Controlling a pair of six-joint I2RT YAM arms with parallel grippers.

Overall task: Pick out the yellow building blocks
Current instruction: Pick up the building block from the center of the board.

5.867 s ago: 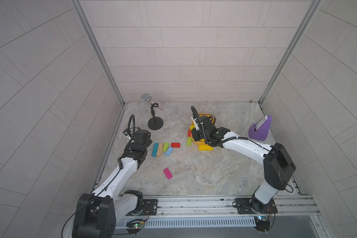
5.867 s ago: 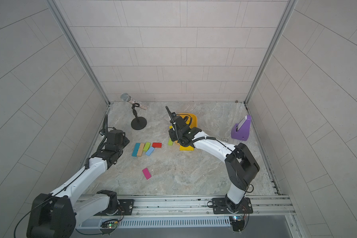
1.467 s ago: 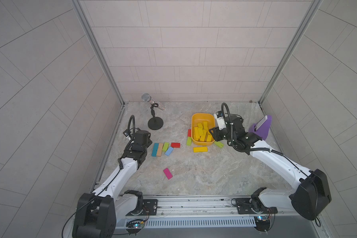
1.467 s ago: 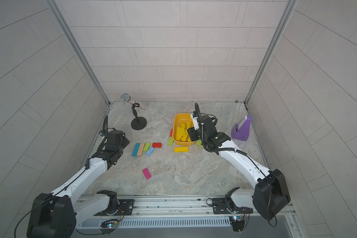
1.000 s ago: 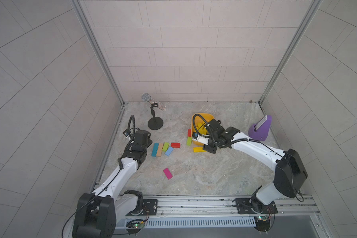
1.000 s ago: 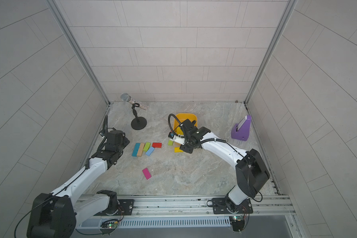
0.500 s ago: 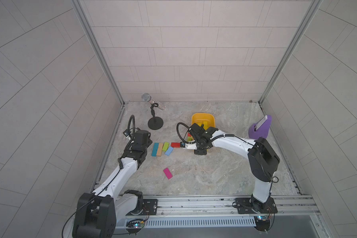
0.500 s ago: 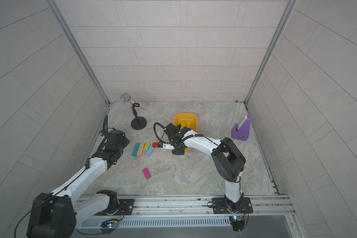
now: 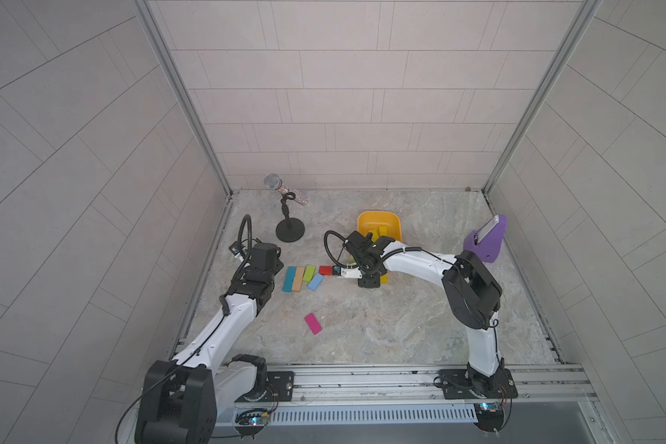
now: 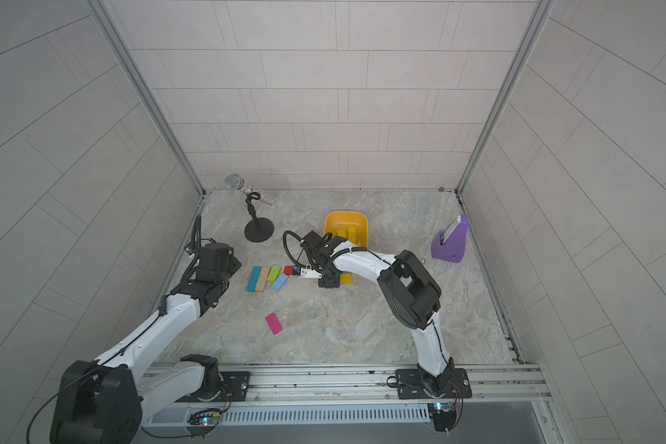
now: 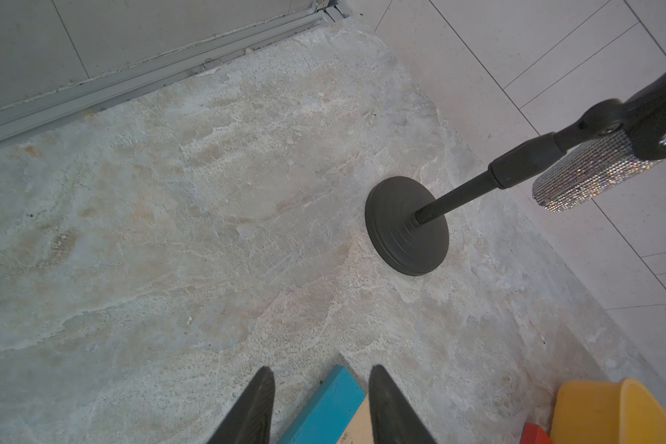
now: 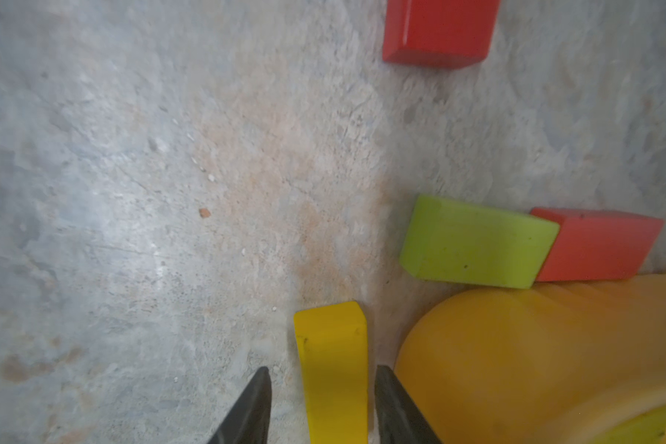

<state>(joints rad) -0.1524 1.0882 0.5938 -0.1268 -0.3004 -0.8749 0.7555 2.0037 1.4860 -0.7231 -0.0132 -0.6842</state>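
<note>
So: yellow block (image 12: 333, 346) between parted fingers (image 12: 397, 411) of right hand (image 12: 322, 368), beside tub (image 12: 535, 365).

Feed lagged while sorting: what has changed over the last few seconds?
The right gripper swung left from over the orange-yellow plastic tub down to the table; its fingers now straddle the flat yellow matte block, not gripping. The left gripper, other coloured blocks and microphone stand are unchanged.

In the right wrist view, the yellow building block (image 12: 333, 369) and orange-yellow tub (image 12: 535, 357) were blurred and cut off at the edge. In both top views, that block (image 10: 346, 278) was mostly hidden beneath the right arm (image 9: 412, 264).
</note>
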